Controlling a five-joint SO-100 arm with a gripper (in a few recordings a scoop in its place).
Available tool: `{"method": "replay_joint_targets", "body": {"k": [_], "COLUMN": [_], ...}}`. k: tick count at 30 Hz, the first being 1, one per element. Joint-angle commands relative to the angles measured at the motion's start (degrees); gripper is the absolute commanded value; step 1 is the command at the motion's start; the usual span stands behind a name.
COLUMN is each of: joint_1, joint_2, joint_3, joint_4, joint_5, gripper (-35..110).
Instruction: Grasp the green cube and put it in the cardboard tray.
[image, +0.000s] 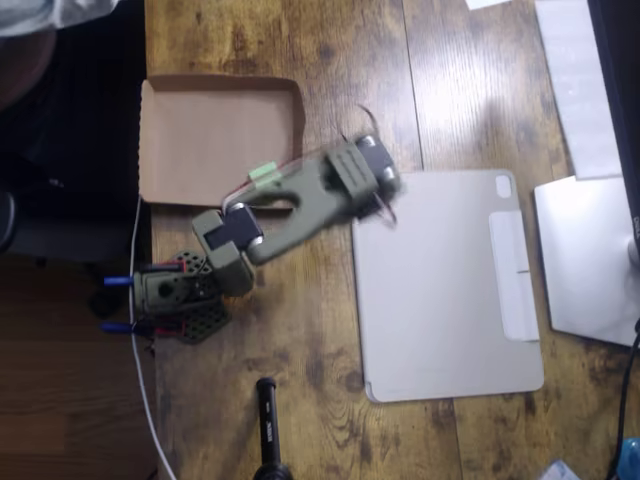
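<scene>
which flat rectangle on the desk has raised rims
The brown cardboard tray, upper left in the overhead view; the grey tablet cover lies flat without rims.

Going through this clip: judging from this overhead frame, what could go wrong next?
1. A small pale-green piece, probably the green cube, lies near the cardboard tray's lower right corner, right against the arm. A swing of the arm could knock it.
2. The gripper is motion-blurred beside the corner of the grey tablet cover, so its fingers might clip the cover.
</scene>
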Motion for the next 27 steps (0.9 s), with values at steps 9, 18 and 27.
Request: {"method": "replay_joint_targets", "body": {"k": [9, 18, 27], "joint_1": [7.5, 6.0, 2.5], "joint_2": [-0.3, -6.2, 0.9], "joint_3": [7.1, 7.6, 7.4], "joint_4": [1.6, 1.6, 1.5], "joint_5": [6.2, 3.0, 2.2], "gripper": [0, 0, 1]}}
